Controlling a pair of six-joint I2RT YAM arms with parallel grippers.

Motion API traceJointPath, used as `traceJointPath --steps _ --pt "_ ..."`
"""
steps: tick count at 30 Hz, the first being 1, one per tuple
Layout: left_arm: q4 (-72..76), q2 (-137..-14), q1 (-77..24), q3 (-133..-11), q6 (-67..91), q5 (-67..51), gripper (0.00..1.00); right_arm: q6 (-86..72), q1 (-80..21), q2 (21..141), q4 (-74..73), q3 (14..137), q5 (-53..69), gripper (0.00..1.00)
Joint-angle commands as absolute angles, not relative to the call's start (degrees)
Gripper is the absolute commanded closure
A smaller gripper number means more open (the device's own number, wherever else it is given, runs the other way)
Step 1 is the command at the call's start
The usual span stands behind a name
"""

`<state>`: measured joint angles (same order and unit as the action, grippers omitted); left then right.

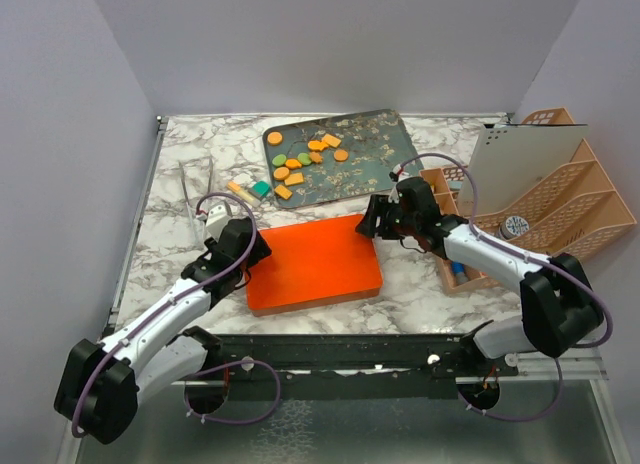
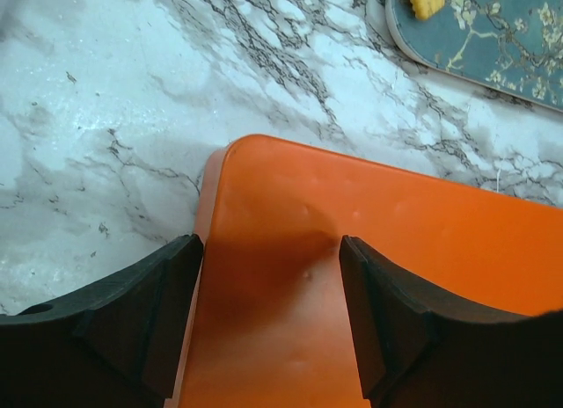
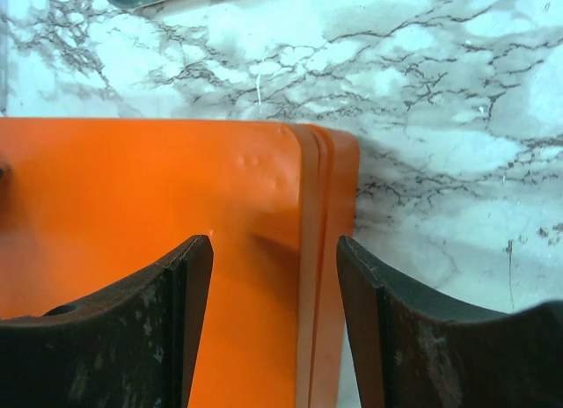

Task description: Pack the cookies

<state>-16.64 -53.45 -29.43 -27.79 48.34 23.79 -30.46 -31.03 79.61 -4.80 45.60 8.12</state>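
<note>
The left hand is hanging over the left edge of the orange box, its fingers spread and pinching nothing. One finger is sitting over bare counter and the other over the box top. The edge is running between them, closer to the outer finger, and the box's rounded corner is lying just ahead of the tips. Ahead of this hand and to its left, open marble is stretching away. The right hand is hanging over the opposite far corner of the box, its fingers likewise spread and gripping nothing. The box's layered right edge is passing between them, nearer the outer finger. Bare counter is lying ahead of that hand and to its right. Behind and to its right, a peach rack is crowding the arm and leaving little room on that side. The cookies are lying scattered on a dark floral tray ahead of both hands. The tray is sitting beyond the box's far edge, with a strip of marble between box and tray. One ridged square cookie is showing by the tray's near rim, ahead and to the right of the left hand. A teal block and a yellow one are resting just off the tray's near left corner, ahead of the left hand.
</note>
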Motion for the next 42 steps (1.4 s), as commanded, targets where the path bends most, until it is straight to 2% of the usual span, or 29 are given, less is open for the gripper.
traceJointPath --steps 1,5,13,16,21,26,33,38,42 --pt "-12.4 -54.52 -27.93 -28.74 47.36 25.56 0.32 -28.96 -30.5 84.45 -4.78 49.1 7.67 0.37" --pt "-11.37 -55.52 -27.69 -26.39 47.91 25.53 0.41 -29.02 -30.47 89.29 -4.47 50.23 7.87 0.43" --pt "-10.8 -59.62 -27.67 -24.43 48.51 24.44 0.5 -29.89 -30.5 95.16 -7.14 48.52 6.53 0.58" --pt "-10.2 -61.72 -27.68 -23.64 48.36 23.9 0.54 -30.21 -30.5 96.47 -8.45 47.0 4.94 0.59" --pt "-8.79 -65.91 -27.69 -22.85 46.96 20.43 0.57 -29.93 -30.5 98.46 -12.07 45.49 3.4 0.6" --pt "-6.55 -68.25 -28.54 -23.08 45.26 13.83 0.57 -30.94 -30.9 94.24 -14.25 40.99 6.76 0.63" --pt "-6.56 -66.32 -29.79 -24.2 43.19 12.4 0.55 -30.92 -31.9 82.21 -18.66 37.3 14.89 0.59" --pt "-6.59 -65.57 -29.79 -24.35 42.85 12.59 0.53 -29.59 -31.19 76.45 -21.65 42.86 10.02 0.52" --pt "-6.56 -65.46 -29.79 -24.59 42.62 12.83 0.52 -28.65 -28.7 77.4 -20.63 45.69 7.1 0.51"
